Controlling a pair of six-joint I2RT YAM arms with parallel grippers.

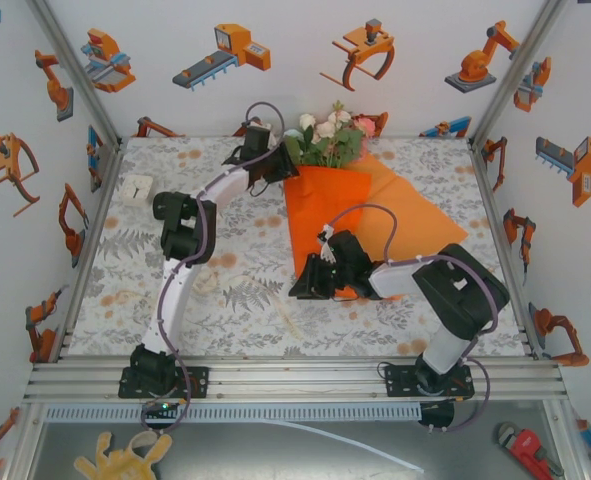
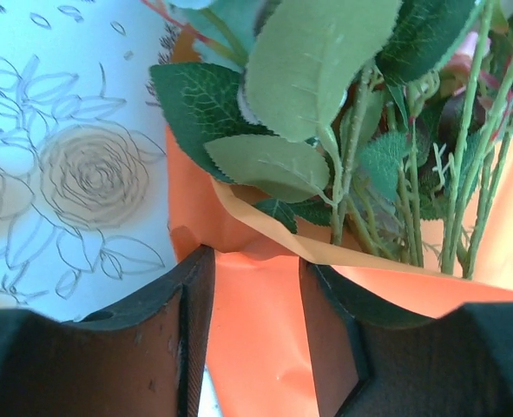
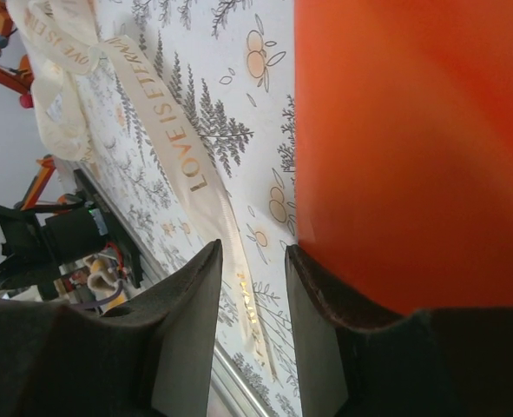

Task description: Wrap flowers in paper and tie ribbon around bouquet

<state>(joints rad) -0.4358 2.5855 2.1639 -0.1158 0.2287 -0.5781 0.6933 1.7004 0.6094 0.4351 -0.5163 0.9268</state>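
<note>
The bouquet lies mid-table, its flowers [image 1: 330, 132] with pink and white blooms and green leaves topping a cone of orange paper [image 1: 320, 205]. My left gripper [image 1: 280, 176] is at the cone's upper left edge. In the left wrist view its jaws [image 2: 256, 259] stand apart with a fold of paper [image 2: 256, 330] between them, and leaves and stems [image 2: 343, 130] lie just beyond. My right gripper [image 1: 303, 283] is at the cone's lower end, open [image 3: 253, 248], with the paper [image 3: 412, 130] over its right finger. The cream ribbon [image 3: 174, 130], printed in gold, lies on the cloth below it [image 1: 290, 325].
A loose flap of the orange sheet [image 1: 410, 220] spreads to the right of the cone. A small white box [image 1: 135, 188] sits at the table's left edge. Aluminium rails [image 1: 295, 380] bound the front, and printed walls close the other sides.
</note>
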